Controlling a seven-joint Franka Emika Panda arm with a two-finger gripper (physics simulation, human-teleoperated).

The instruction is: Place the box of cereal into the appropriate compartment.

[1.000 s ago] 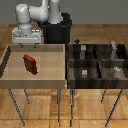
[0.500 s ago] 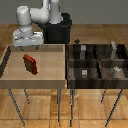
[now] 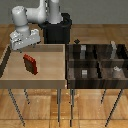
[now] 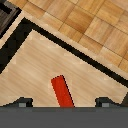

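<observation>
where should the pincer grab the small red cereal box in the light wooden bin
Judging by its pose, the small flat red rectangular cereal box is best pinched across its narrow width, near the middle of its length, coming straight down from above. It appears to stand on edge and slightly skewed in the light wooden bin, well clear of the walls, so the pincer would likely need turning to match.

No writing, label, brand or number can be read anywhere here. The box of cereal (image 3: 30,64), standing toward the exterior view's left side of the light wooden bin (image 3: 55,81), has dark markings on its red face, but they are too blurred to make out as words. In the wrist view the box is plain red.
</observation>
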